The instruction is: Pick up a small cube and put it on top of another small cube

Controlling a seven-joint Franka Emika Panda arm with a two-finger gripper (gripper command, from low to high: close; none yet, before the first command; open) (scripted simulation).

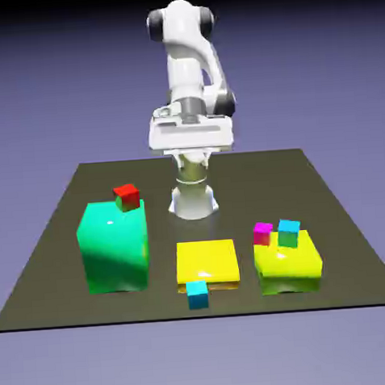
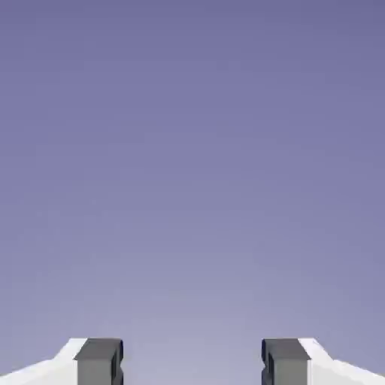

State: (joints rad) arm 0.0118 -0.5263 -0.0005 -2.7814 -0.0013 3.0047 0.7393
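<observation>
Several small cubes show in the exterior view. A red cube rests atop a tall green block. A cyan cube lies on the table in front of a flat yellow block. On a yellow-green block sit a magenta cube and a cyan cube. My hand hangs high at the back, far from all cubes. In the hand view my gripper is open, with only backdrop between its fingertips.
The dark table carries the three blocks in a row near its front edge. The robot's base stands behind the flat yellow block.
</observation>
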